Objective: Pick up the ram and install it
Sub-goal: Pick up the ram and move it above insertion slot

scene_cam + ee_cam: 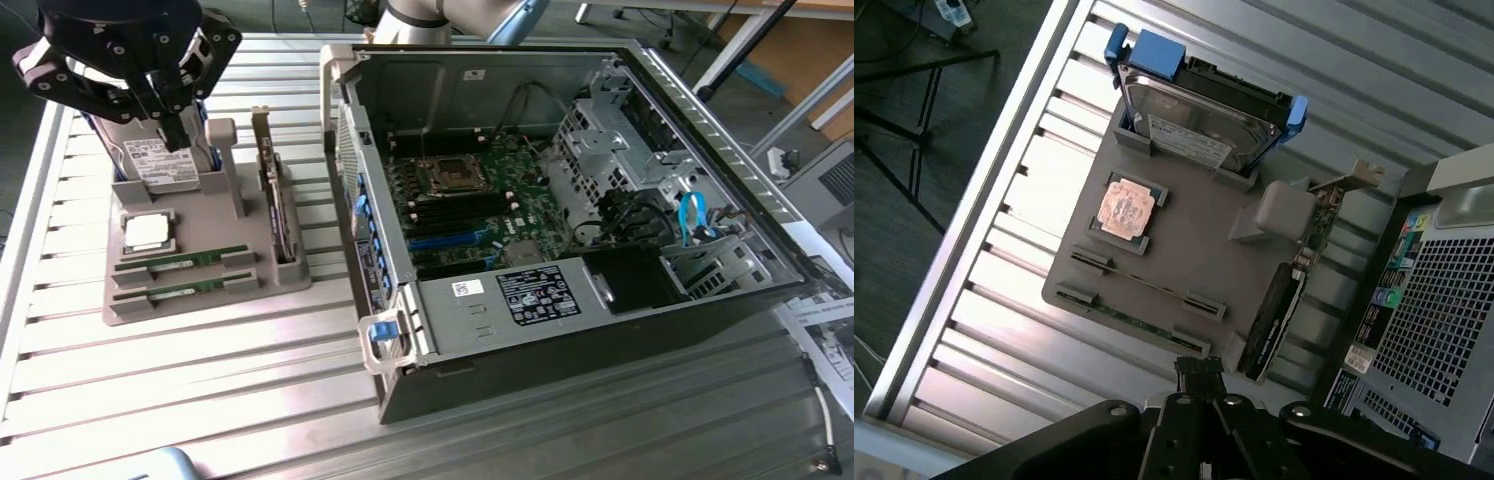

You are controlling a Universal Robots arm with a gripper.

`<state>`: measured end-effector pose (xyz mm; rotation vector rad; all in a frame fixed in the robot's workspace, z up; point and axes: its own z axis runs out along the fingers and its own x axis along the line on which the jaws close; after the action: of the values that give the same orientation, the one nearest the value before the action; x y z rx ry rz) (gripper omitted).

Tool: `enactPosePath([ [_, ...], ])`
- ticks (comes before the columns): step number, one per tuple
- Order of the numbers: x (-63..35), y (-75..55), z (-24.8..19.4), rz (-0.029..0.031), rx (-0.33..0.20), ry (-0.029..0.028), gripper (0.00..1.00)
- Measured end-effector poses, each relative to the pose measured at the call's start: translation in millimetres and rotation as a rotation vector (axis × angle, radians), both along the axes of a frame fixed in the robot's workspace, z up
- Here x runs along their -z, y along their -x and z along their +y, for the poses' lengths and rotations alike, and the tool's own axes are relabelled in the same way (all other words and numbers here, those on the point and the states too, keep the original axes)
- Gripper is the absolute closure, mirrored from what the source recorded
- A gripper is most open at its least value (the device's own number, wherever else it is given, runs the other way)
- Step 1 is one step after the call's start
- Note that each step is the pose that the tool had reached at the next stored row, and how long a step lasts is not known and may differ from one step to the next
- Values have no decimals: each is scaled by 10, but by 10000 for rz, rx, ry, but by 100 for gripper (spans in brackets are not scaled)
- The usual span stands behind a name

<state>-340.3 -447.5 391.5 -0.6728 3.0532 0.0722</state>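
Exterior view, grey tray (203, 236) holding two ram sticks (180, 263), CPU (147, 232), tool (175, 142) clenched empty.

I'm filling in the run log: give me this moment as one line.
gripper: shut, above parts tray | ram: both sticks lying in tray slots, none gripped | computer case: open, beside tray

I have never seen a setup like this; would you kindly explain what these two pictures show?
This is one robot arm ending in a gripper, whose jaws are shut and hold nothing. One picture comes from a camera off the arm, the other from one on the wrist, looking down. On the slatted metal table a grey parts holder carries two ram sticks, a CPU chip, a hard drive and an upright expansion card. Next to it lies an open computer case with its motherboard showing.
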Motion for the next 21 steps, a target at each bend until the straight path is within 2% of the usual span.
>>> enactPosePath([
  [21,0,0,0,-1,-866,-1,89],
])
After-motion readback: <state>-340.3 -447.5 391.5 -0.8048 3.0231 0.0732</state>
